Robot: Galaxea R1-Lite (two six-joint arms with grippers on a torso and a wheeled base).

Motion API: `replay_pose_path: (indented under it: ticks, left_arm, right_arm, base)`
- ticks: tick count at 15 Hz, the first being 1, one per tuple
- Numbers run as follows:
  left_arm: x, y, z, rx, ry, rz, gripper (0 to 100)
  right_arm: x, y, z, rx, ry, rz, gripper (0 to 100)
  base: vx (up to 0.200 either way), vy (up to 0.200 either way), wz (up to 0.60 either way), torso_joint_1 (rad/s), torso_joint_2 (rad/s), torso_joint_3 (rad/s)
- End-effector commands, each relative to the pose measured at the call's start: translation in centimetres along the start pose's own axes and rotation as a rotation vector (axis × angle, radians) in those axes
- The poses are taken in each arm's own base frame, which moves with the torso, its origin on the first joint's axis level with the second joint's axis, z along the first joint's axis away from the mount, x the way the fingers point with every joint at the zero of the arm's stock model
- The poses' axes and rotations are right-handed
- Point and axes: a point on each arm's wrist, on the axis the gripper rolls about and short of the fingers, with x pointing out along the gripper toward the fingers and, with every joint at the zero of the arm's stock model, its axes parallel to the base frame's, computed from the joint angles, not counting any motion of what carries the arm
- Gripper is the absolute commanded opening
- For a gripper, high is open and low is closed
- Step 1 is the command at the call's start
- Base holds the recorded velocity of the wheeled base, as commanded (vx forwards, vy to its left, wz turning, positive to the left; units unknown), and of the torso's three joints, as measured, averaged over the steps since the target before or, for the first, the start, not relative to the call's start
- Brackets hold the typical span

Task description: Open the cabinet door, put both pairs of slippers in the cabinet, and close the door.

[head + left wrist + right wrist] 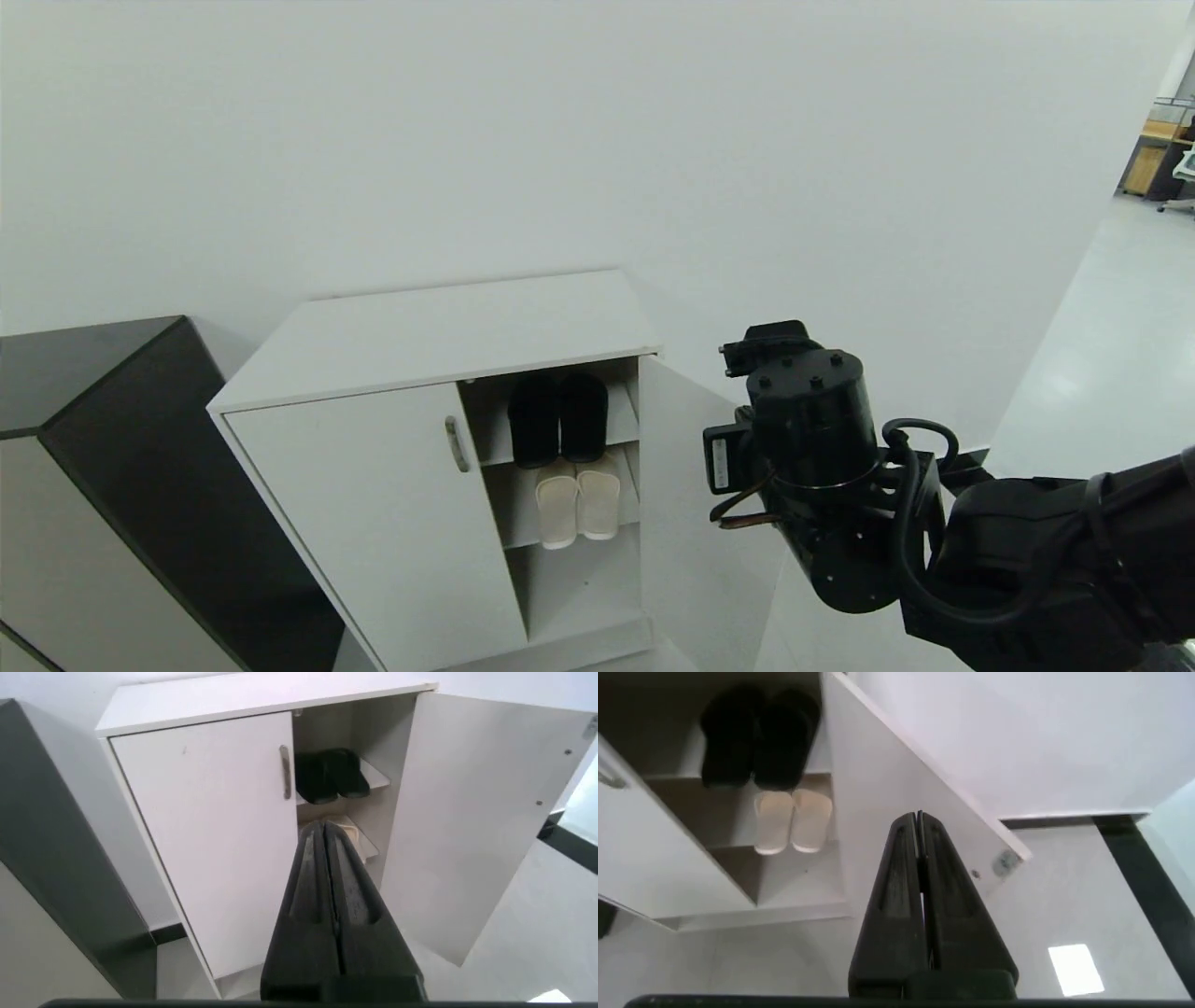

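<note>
While left gripper (324, 827) and right gripper (918, 818) closed, empty: black slippers (558, 417) above white slippers (579, 499) in cabinet (448, 327)

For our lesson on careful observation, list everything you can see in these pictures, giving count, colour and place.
cabinet: one, white, against the wall
shut door: one, white, cabinet's left side
open door: one, white, swung out on the cabinet's right side
handle: one, grey, on the shut door
black slippers: one pair, top shelf
white slippers: one pair, middle shelf
dark cabinet: one, black, left of the white one
left gripper: black, shut, before the cabinet
right gripper: black, shut, by the open door
</note>
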Motion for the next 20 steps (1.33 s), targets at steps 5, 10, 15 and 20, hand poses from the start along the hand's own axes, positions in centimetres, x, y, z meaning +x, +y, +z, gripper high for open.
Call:
replay_pose_path:
  ticks: [5, 10, 15, 20]
  left_arm:
    - [0.0, 0.0, 0.0, 0.001, 0.001, 0.001, 0]
    - [0.0, 0.0, 0.0, 0.001, 0.001, 0.001, 0]
    - [0.0, 0.0, 0.0, 0.001, 0.001, 0.001, 0]
    - [0.0, 0.0, 0.0, 0.002, 0.000, 0.001, 0]
  right_arm:
    - [1.7, -0.7, 0.2, 0.013, -0.014, -0.038, 0]
    - [6.5, -4.6, 5.0, 0.115, 0.000, -0.063, 0]
    - [12.0, -5.4, 6.6, 0.196, 0.078, -0.103, 0]
    - [15.7, -5.4, 4.2, 0.194, 0.130, -0.122, 0]
  base:
    - [-0.120, 0.000, 0.00, 0.003, 0.00, -0.002]
    - [0.000, 0.000, 0.00, 0.000, 0.00, 0.000]
    - [0.000, 0.000, 0.00, 0.000, 0.00, 0.000]
    - [0.000, 0.000, 0.00, 0.000, 0.00, 0.000]
